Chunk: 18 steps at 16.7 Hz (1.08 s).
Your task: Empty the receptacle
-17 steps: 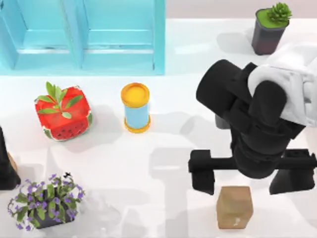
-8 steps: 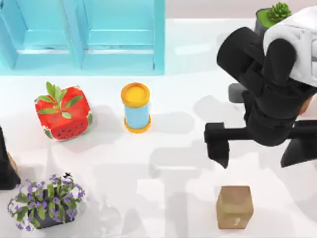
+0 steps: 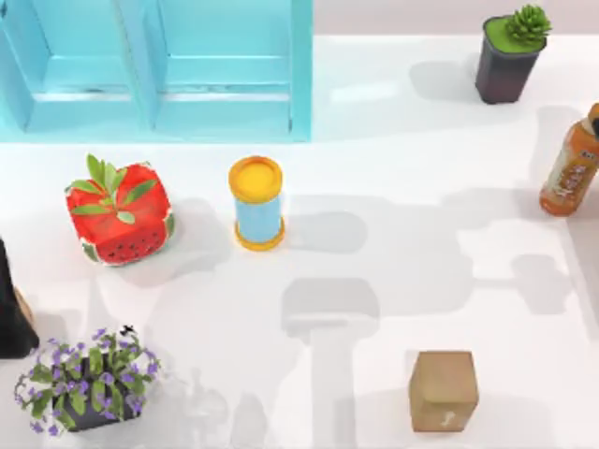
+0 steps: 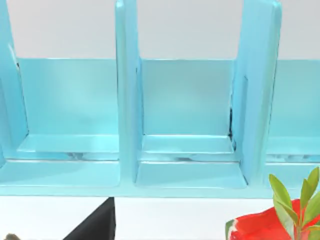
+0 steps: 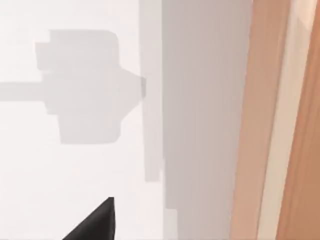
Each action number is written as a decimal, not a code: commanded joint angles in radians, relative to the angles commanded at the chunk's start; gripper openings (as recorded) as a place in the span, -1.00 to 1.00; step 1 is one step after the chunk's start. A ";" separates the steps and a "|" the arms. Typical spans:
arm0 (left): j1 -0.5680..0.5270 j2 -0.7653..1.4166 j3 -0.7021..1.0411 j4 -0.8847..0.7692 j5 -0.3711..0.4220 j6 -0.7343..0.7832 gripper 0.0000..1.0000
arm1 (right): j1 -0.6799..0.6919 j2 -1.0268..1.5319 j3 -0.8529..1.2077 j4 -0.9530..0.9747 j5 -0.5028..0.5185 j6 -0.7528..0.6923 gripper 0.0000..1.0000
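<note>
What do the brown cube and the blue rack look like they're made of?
Brown cube: probably cardboard or light wood, judging by its matte, faintly mottled tan faces. Blue rack: likely glossy moulded plastic, given its uniform cyan colour and the soft sheen on its dividers.

Turquoise divided rack (image 3: 159, 65); red watermelon-patterned cube planter (image 3: 119, 213); yellow-capped light-blue cylinder (image 3: 256, 203); tan wooden block (image 3: 443, 390); orange bottle (image 3: 571, 173); white tabletop (image 3: 374, 281).

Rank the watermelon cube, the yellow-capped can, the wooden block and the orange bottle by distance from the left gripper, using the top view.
The left gripper sits at the table's left edge.
1. Watermelon cube, left side, just beyond the gripper.
2. Can, middle of the table.
3. Wooden block, near edge, right of centre.
4. Bottle, far right edge.
</note>
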 joint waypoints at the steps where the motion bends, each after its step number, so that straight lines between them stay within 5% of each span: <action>1: 0.000 0.000 0.000 0.000 0.000 0.000 1.00 | -0.087 0.020 0.036 -0.015 0.000 -0.084 1.00; 7: 0.000 0.000 0.000 0.000 0.000 0.000 1.00 | -0.390 0.073 0.176 -0.057 0.000 -0.382 1.00; 18: 0.000 0.000 0.000 0.000 0.000 0.000 1.00 | -0.401 0.066 0.067 0.049 0.000 -0.392 1.00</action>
